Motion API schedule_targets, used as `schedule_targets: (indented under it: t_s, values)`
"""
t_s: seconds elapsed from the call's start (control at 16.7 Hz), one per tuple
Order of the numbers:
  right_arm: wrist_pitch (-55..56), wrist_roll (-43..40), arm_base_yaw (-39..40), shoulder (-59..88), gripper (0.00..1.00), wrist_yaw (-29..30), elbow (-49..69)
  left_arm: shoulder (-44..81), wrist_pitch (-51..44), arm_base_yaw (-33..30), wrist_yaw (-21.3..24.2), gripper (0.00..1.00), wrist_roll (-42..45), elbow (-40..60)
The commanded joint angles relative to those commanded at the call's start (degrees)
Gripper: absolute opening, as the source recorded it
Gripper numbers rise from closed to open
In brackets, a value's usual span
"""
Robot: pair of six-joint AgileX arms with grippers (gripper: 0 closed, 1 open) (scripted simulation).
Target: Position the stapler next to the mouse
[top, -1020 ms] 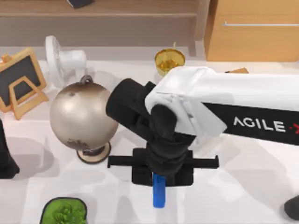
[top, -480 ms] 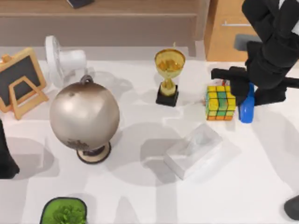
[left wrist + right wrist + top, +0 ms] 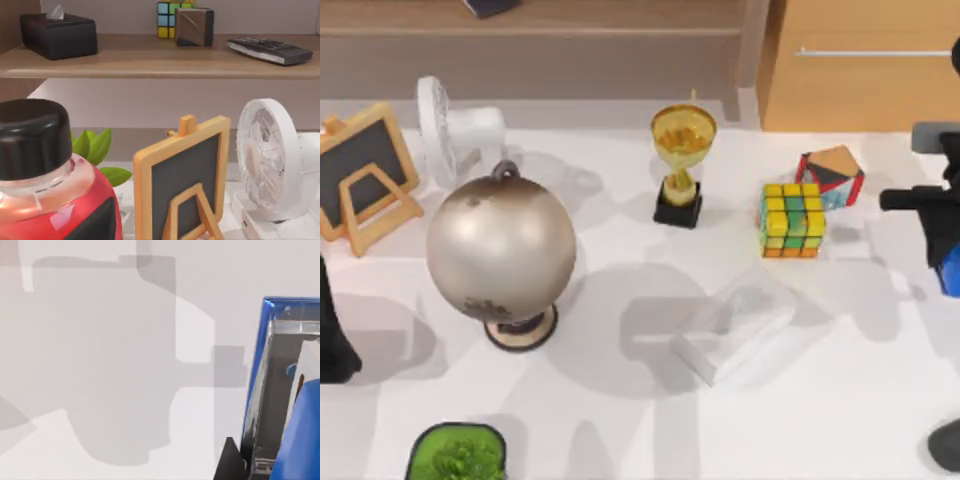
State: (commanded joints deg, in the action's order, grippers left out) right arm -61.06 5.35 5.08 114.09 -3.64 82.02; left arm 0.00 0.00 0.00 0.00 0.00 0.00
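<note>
The bright blue stapler (image 3: 951,276) hangs at the table's right edge, above the surface, with my right gripper (image 3: 949,256) shut on it. In the right wrist view the stapler (image 3: 280,390) stands close beside a black finger (image 3: 230,462), with its shadow on the white table below. The mouse (image 3: 948,446), a dark grey rounded lump, lies at the front right corner, partly cut off by the picture's edge. It is well in front of the stapler and apart from it. My left arm stays parked at the table's left side.
A colourful cube (image 3: 792,220) and a tilted orange-red cube (image 3: 831,176) stand left of the right gripper. A gold trophy (image 3: 682,165), a white tissue box (image 3: 735,322), a globe (image 3: 500,250), a fan (image 3: 455,128), a chalkboard (image 3: 360,175) and a green plant (image 3: 457,452) fill the rest of the table.
My right arm has swung from the front middle, past the colourful cube, to the right edge, carrying the stapler. The tissue box and the tilted cube are now uncovered.
</note>
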Motion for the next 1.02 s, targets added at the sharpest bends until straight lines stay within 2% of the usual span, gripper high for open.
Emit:
schedule_targets:
  t_s: [1.02]
  values:
    - [1.83,-0.18,0.23,-0.94,0.0,0.06,0.61,0.0,0.0,0.0,0.0,1.0,0.0,0.0]
